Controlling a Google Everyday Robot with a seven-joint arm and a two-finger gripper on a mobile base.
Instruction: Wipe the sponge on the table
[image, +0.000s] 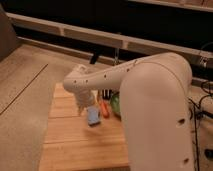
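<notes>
The blue sponge (93, 116) lies flat on the light wooden table (70, 142), near its middle. My gripper (83, 107) hangs down from the white arm just left of the sponge and close above the planks. It is open and holds nothing. The arm reaches in from the right and covers the table's right side.
A thin orange stick (104, 109) lies right of the sponge. Behind it a green bowl (115, 103) shows partly past the arm. Dark upright items (106, 93) stand at the table's back. Grey speckled floor (25, 95) surrounds the table on the left.
</notes>
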